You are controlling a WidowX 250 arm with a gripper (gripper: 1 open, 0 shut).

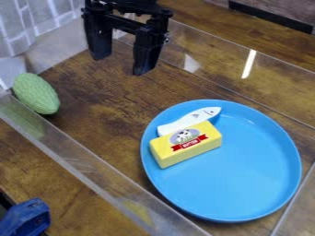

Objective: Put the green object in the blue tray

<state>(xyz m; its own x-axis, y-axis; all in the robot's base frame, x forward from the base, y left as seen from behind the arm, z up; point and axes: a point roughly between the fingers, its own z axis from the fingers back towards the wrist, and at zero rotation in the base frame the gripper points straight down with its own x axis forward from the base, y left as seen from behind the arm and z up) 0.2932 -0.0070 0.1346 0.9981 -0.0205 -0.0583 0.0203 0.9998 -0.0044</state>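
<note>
Open-jawed tool (127,41) hangs empty near the surface's (110,101) far edge.
Green object (36,93) lies at the left edge, ungrasped; blue tray (264,180) already carries a yellow block (186,146).

From my seat, the counter (92,101) carries everything. The tray (264,180) sits on it toward the lower right of my view. Inside the tray, at its left side, lies a block (186,145), and a small boat-shaped piece (193,118) rests just behind the block, inside the tray's back-left rim. The lump (36,93) lies on the counter at the far left, well apart from the tray. My claw (123,51) hangs at the back, up and left of the tray, behind and to the right of the lump, touching neither.
</note>
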